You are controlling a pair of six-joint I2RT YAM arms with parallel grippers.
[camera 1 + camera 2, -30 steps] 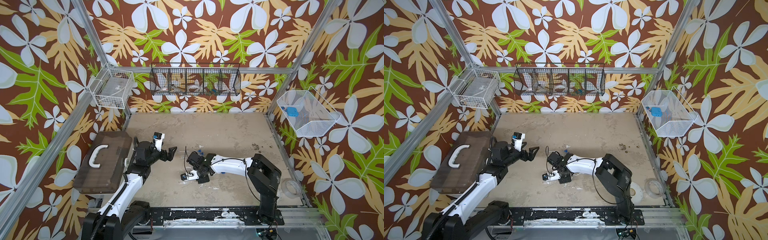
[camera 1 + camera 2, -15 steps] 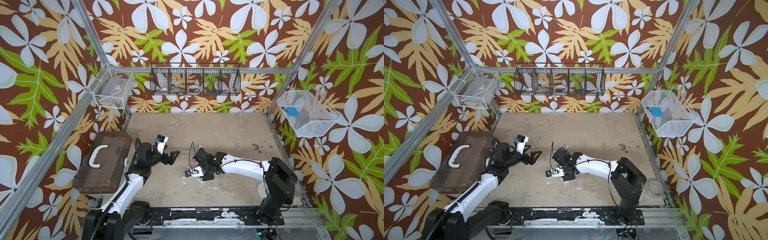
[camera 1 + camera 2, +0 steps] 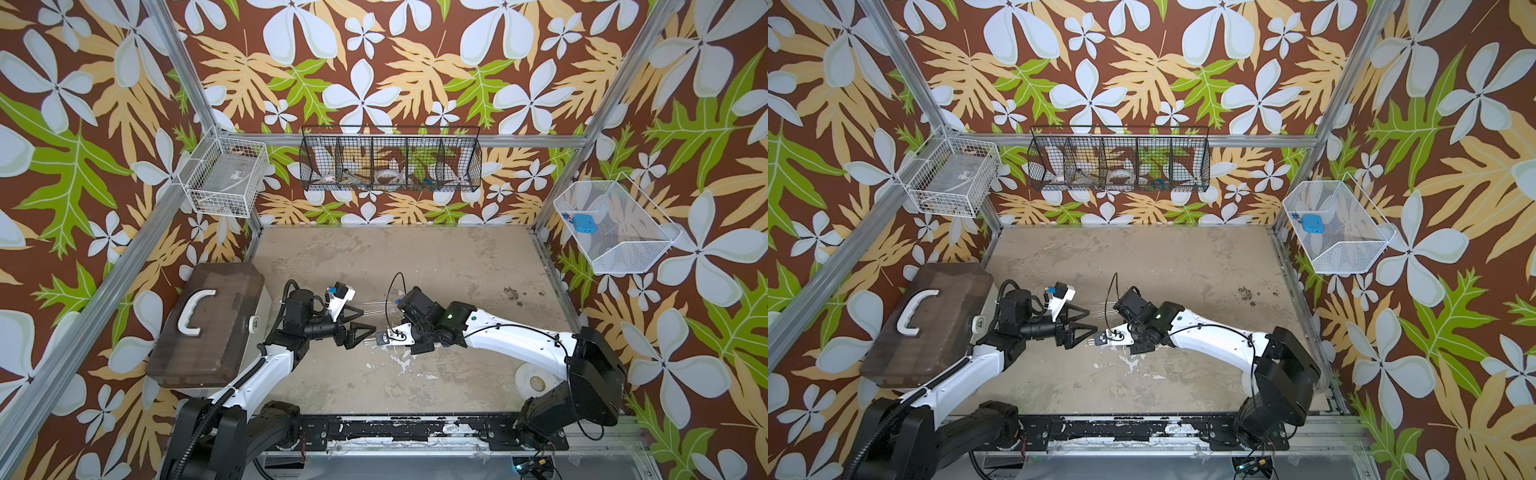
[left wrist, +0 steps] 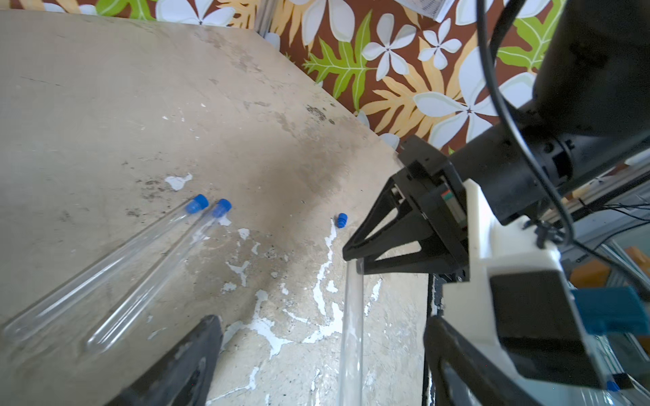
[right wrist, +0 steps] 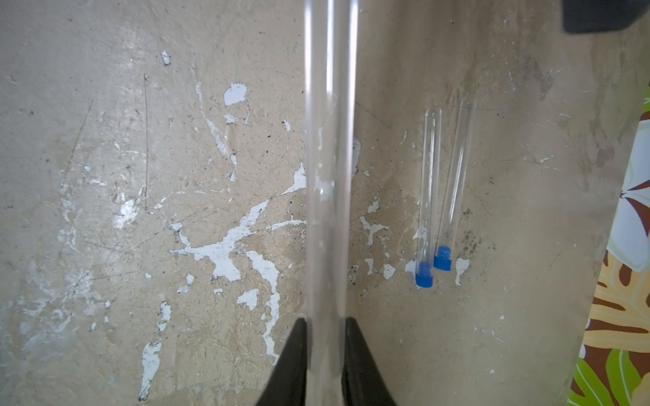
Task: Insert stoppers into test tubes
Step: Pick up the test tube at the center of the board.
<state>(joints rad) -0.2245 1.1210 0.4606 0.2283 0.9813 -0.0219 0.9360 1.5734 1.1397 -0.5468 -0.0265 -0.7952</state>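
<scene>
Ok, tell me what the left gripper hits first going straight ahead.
Likely the test tube in the right gripper; it seems to lie between the open jaws of the left gripper, so then the right gripper's fingertips.

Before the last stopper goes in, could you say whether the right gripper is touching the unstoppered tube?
Touching. The right wrist view shows the right gripper clamped on the tube.
</scene>
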